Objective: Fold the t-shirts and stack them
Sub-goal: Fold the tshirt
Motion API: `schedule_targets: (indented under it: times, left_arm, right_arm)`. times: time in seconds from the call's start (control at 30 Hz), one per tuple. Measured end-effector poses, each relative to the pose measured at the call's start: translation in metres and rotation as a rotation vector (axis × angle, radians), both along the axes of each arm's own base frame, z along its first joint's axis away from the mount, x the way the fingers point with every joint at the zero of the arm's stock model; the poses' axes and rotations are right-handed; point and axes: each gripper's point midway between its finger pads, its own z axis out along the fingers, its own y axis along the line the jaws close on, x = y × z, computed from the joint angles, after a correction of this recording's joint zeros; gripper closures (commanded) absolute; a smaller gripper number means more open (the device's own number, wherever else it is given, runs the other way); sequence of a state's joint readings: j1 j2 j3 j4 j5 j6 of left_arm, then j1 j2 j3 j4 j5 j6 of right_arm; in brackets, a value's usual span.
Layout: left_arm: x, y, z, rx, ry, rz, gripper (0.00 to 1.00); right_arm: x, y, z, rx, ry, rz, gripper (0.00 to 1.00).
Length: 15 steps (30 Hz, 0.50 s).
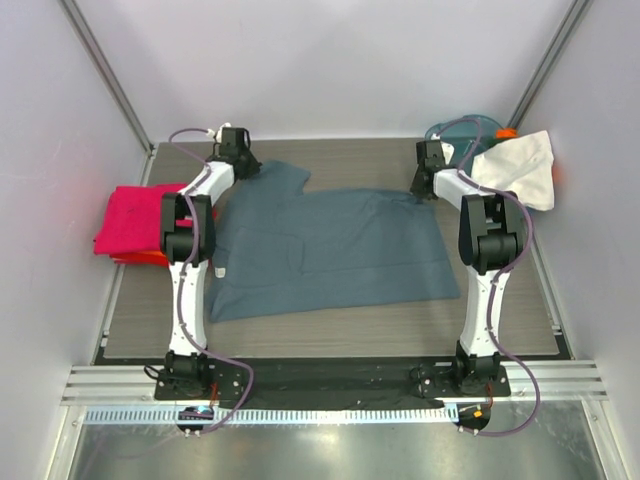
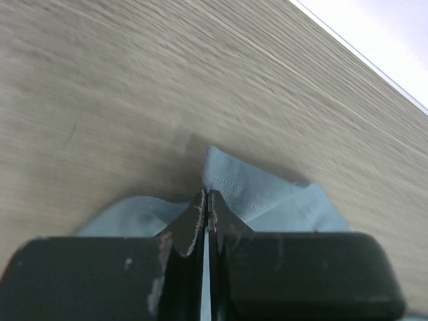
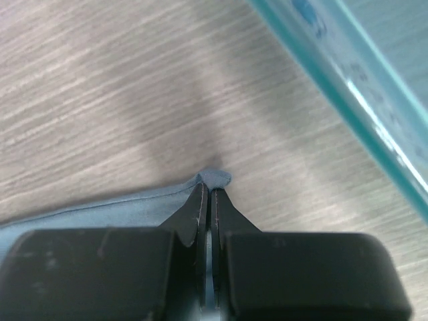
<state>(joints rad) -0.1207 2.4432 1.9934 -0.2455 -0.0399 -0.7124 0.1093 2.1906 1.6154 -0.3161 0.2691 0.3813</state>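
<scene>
The left claw (image 2: 205, 198) and right claw (image 3: 207, 191) are each clamped together on the far edge of the blue-grey t-shirt (image 1: 330, 250) spread on the tabletop (image 1: 500, 330).

White-linked left arm (image 1: 188, 305) and right arm (image 1: 478, 305), black joint housings, mauve cables, scuffed black fingers (image 2: 187, 231), black bases at six o'clock

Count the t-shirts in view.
4: slate blue-grey t-shirt spread at centre; magenta t-shirt folded at the left edge, an orange-red one under it; white t-shirt draped over the teal tub far right. More may be hidden in the tub.
</scene>
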Motion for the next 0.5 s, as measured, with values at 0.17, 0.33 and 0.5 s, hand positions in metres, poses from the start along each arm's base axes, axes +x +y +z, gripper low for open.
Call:
schedule_targets:
  times: [0.17, 0.33, 0.5]
  left_arm:
    - [-0.021, -0.008, 0.041, 0.052, -0.054, -0.033, 1.0]
    - [-0.031, -0.016, 0.099, 0.089, -0.164, -0.065, 1.0]
    - [-0.049, -0.017, 0.128, 0.134, -0.214, -0.08, 1.0]
  right_arm:
    - [-0.007, 0.001, 0.0, 0.018, 0.005, -0.012, 0.99]
    - [-0.008, 0.002, 0.005, 0.032, 0.003, -0.023, 0.99]
    - [-0.013, -0.001, 0.032, 0.036, -0.034, -0.029, 0.99]
